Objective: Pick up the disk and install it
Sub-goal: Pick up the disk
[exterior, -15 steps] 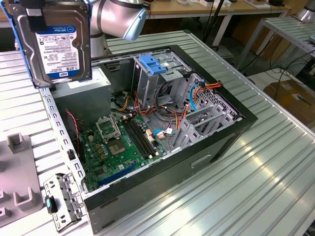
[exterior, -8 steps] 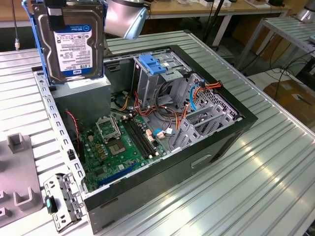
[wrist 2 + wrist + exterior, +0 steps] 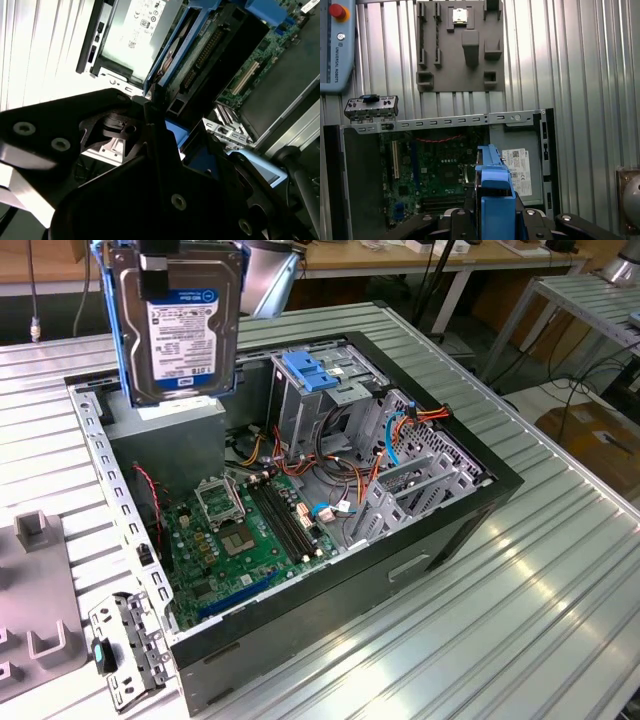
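Observation:
The disk (image 3: 180, 325) hangs upright in the air at the exterior view's upper left, its white-and-blue label facing the camera and blue rails along its sides. My gripper (image 3: 163, 265) is shut on its top edge. It hovers over the grey power-supply box (image 3: 165, 440) in the back corner of the open computer case (image 3: 440, 530). In the first wrist view the disk (image 3: 495, 192) is edge-on, blue rail up, between my black fingers (image 3: 465, 220). The metal drive cage (image 3: 335, 400) with a blue tab (image 3: 313, 372) stands in the case, toward the exterior view's right of the disk.
The green motherboard (image 3: 250, 530) and loose cables (image 3: 330, 470) fill the case floor. A grey fixture plate (image 3: 30, 600) and a small metal bracket (image 3: 125, 645) lie on the ribbed table at the exterior view's left. A teach pendant (image 3: 335, 45) lies by the fixture plate (image 3: 460, 45).

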Available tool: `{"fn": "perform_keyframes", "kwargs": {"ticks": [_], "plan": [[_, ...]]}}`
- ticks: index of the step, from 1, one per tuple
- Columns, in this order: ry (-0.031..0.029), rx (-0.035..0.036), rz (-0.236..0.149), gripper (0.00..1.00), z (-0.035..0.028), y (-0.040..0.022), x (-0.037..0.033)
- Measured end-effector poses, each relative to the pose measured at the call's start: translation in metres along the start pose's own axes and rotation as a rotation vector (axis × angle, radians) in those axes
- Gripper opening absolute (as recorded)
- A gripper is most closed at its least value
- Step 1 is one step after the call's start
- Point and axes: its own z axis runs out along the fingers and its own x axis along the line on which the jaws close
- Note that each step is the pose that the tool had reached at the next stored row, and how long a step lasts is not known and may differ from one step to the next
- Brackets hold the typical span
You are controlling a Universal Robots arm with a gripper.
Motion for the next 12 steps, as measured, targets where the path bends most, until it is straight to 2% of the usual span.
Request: {"fn": "perform_keyframes", "kwargs": {"ticks": [5, 6, 8, 11, 12], "plan": [[0.0001, -0.002, 0.0, 0.36, 0.0009, -0.0167, -0.0014], [0.0004, -0.0021, 0.0, 0.36, 0.0014, -0.022, -0.0018], [0.0013, -0.0016, 0.001, 0.36, 0.0021, -0.0262, -0.0022], [0.0018, 0.0018, 0.011, 0.36, 0.0032, -0.0287, -0.0023], [0.0001, 0.02, 0.023, 0.36, 0.006, -0.0309, -0.0026]]}}
